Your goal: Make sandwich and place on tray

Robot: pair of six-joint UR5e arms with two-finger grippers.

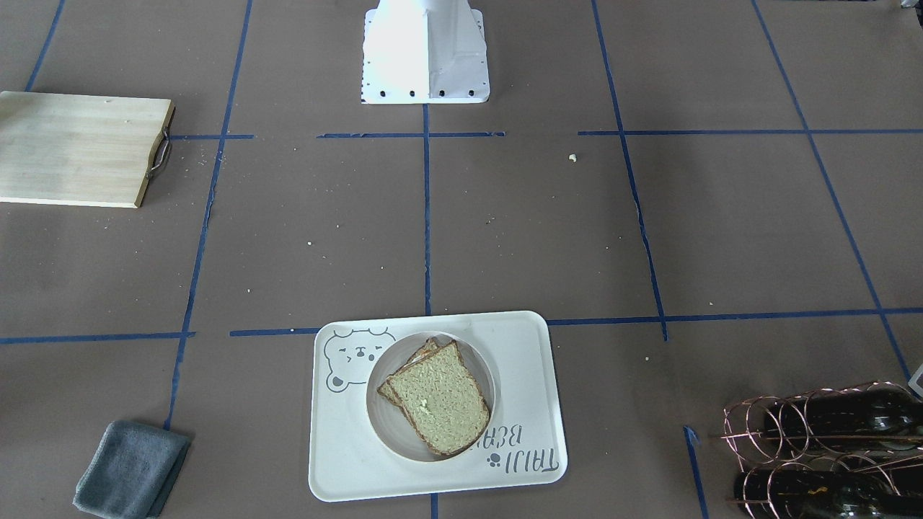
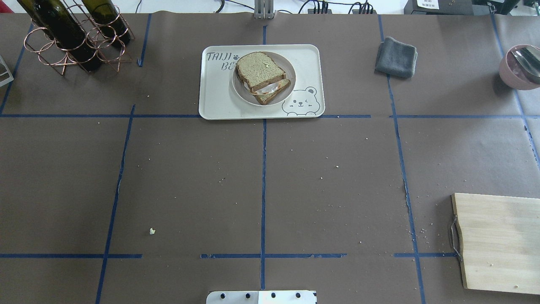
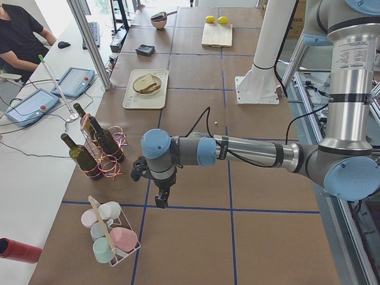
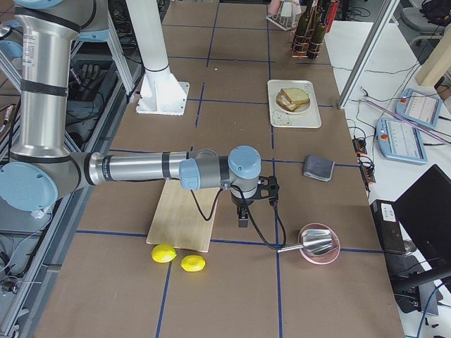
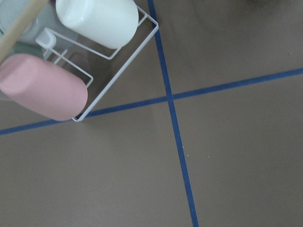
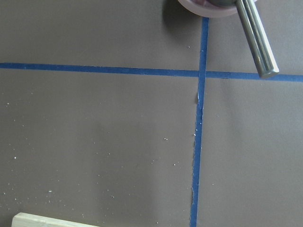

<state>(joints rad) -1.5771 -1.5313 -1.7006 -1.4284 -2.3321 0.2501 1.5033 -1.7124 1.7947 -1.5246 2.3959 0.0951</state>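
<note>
upper middle of the overhead view: sandwich (image 2: 261, 78) stacked on a round off-white plate (image 2: 285, 95), top slice shifted toward the upper left of the lower one, a sliver of white egg (image 2: 266, 88) showing between them. plate resting inside the cream tray (image 2: 215, 99), covering part of the grey lettering, bear drawing at the tray's lower right corner. in the front-facing view, same tray at bottom centre on the brown table.

centre of the exterior left view: left gripper (image 3: 161, 199) pointing down over a blue tape line, well apart from the tray, near a white wire cup rack (image 3: 113, 237) at lower left. cannot tell from this angle whether parted or closed.

centre of the exterior right view: right gripper (image 4: 242, 218) hanging just beside the wooden cutting board (image 4: 184, 215), a pink bowl (image 4: 320, 246) with a metal utensil off to its right. again cannot tell whether parted or closed.

elsewhere: grey cloth (image 2: 396, 57) at upper right of the overhead view, copper wire rack with dark bottles (image 2: 71, 38) at upper left, two yellow lemons (image 4: 163, 253) just below the board in the exterior right view.
</note>
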